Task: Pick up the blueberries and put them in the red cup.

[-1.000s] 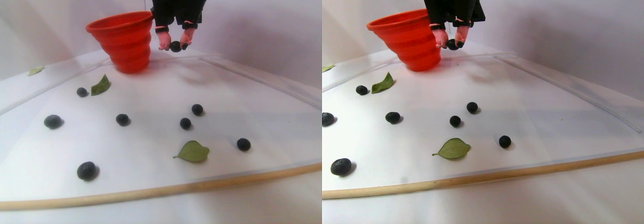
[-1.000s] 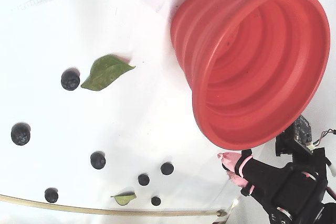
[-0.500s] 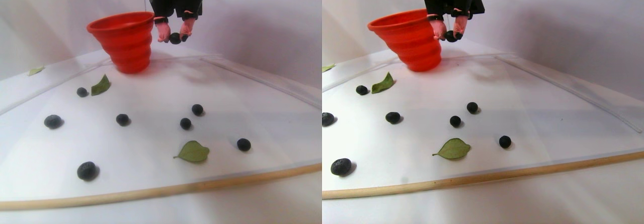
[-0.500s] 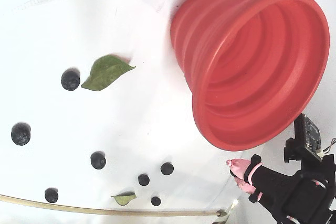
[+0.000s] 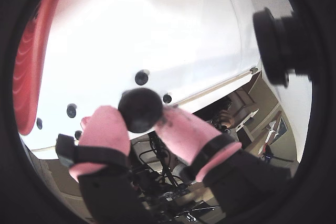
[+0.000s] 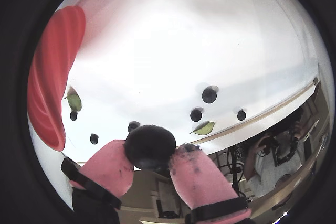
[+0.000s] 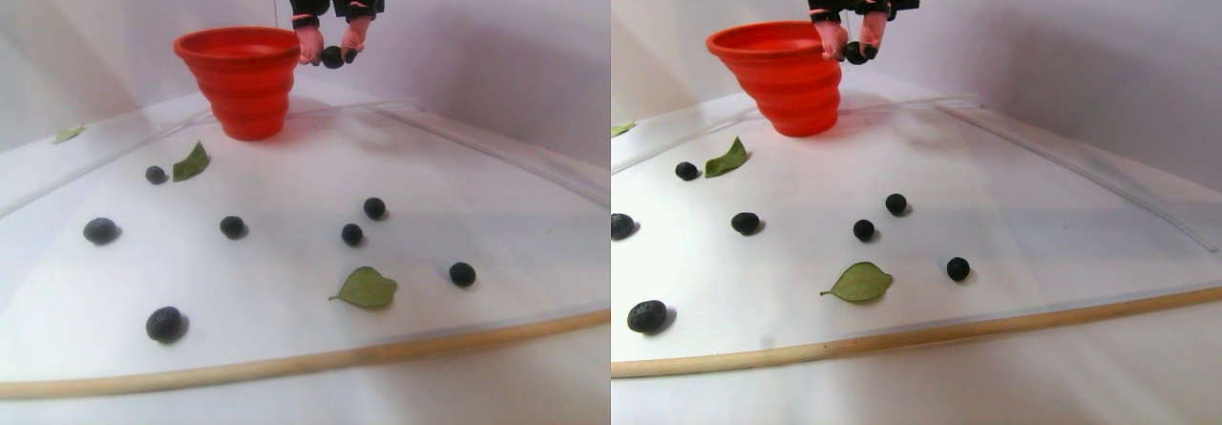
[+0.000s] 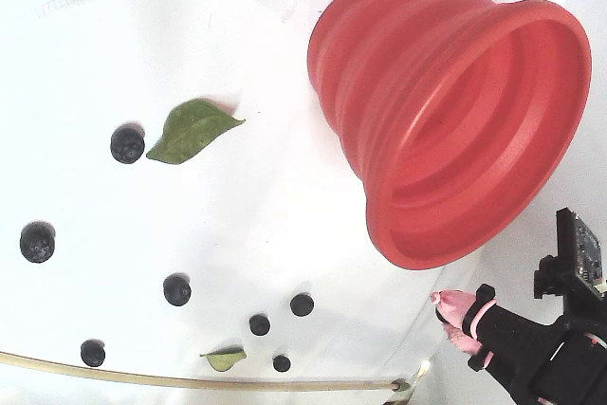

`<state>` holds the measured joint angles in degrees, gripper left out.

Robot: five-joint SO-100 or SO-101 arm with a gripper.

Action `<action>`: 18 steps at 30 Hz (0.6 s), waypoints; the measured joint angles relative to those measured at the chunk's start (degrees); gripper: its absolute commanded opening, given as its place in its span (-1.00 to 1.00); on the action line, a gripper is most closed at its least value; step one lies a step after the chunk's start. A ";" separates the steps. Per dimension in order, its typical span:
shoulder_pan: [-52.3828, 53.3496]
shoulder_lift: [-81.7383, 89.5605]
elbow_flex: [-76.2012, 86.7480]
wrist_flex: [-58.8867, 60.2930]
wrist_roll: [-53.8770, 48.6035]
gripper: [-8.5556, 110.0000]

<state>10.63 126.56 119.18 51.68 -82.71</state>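
My pink fingertips [image 6: 189, 169] pinch one blueberry [image 6: 150, 146] between them, a firm two-sided hold on it in both wrist views. Gripper [image 7: 331, 56] is higher than a second ago: it was a little below the cup's rim, now the berry hangs at rim height, just beside the rim on its right in the stereo pair view. The red cup [image 7: 241, 79] also sat tilted before and now looks upright, so I judge I was nudging it and have cleared it. Means lift is nearly done; what's left is rising a bit more, moving across over the mouth and releasing.

Berry is matte, dark blue-black, round, fills the gap between the soft pink pads. The cup beside the fingers is bright red silicone, stepped ridges, wide thick rim tapering to a narrow base; the fixed view shows the inside, no berries visible there.

Well below and away from the fingers, loose blueberries [image 7: 352, 234] lie scattered on the white tabletop [image 7: 286, 196], plus flat green leaves [image 7: 366, 287]. A pale wooden strip [image 7: 286, 363] edges the near side.
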 measured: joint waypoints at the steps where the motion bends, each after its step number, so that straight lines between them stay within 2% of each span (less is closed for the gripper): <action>1: 0.00 0.00 -0.44 0.09 0.00 -0.64; 18: -1.32 4.13 -5.71 2.64 0.09 -0.64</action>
<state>9.32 130.69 113.47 54.32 -82.62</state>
